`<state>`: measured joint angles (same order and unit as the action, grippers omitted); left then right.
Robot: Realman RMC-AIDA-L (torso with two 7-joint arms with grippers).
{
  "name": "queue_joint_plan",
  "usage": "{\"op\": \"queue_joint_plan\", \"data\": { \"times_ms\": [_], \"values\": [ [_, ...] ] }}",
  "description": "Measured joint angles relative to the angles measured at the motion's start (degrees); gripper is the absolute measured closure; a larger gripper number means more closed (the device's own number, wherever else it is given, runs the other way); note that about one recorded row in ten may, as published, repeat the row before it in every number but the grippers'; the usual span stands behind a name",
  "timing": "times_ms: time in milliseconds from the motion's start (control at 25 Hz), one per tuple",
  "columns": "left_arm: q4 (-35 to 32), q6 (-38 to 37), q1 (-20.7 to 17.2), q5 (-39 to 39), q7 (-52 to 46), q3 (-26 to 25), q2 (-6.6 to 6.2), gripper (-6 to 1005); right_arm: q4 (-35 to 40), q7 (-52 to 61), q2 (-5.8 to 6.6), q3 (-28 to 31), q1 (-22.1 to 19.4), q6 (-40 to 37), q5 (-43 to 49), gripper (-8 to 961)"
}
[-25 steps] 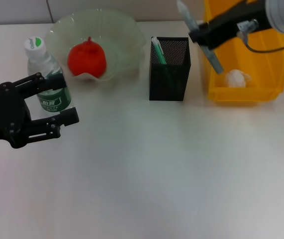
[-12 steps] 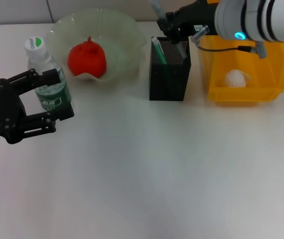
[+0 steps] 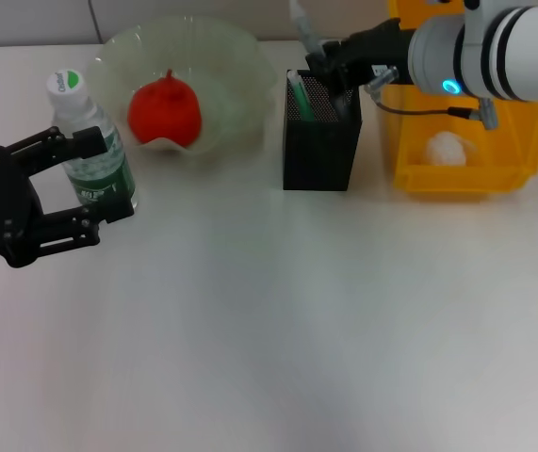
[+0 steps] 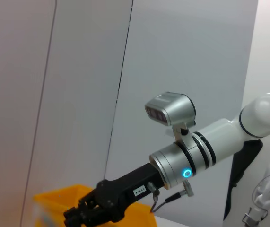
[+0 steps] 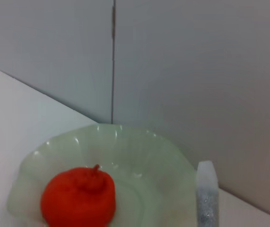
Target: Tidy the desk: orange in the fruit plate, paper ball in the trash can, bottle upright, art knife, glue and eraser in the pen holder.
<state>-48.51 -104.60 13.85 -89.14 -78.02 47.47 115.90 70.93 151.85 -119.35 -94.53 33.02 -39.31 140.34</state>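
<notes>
Since the earlier frame the right gripper [image 3: 328, 68] is swinging from over the trash can [image 3: 513, 141] to the pen holder [image 3: 320, 141] at upper centre, pinching a grey stick [image 3: 302, 28] and lowering it in. The orange [image 3: 164, 111] is sitting in the fruit plate [image 3: 240, 66], the paper ball [image 3: 445, 147] in the can, and the bottle [image 3: 89, 141] is standing upright at upper left beneath the open left gripper [image 3: 94, 179]; the eraser is not showing.

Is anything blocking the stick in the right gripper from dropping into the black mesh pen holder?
Nothing visible does. The right gripper holds the grey stick over the pen holder, whose open top holds only a green pen along one side.
</notes>
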Motion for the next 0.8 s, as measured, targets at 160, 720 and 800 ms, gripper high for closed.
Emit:
{"op": "queue_joint_plan", "data": {
  "times_ms": [160, 720, 800],
  "values": [
    [0.0, 0.3, 0.1, -0.1, 0.8, -0.3, -0.17, 159, 0.4, -0.4, 0.01, 0.0, -0.7, 0.0, -0.1, 765],
    [1.4, 0.1, 0.3, -5.7, 1.3, -1.4, -1.86, 159, 11.7, -36.7, 0.19, 17.8, -13.7, -33.4, -36.3, 355],
    [2.7, -0.4, 0.4, -6.0, 2.2, -1.7, -2.11, 159, 8.0, -43.5, 0.2, 23.9, -13.9, -42.1, -40.7, 329]
  ]
}}
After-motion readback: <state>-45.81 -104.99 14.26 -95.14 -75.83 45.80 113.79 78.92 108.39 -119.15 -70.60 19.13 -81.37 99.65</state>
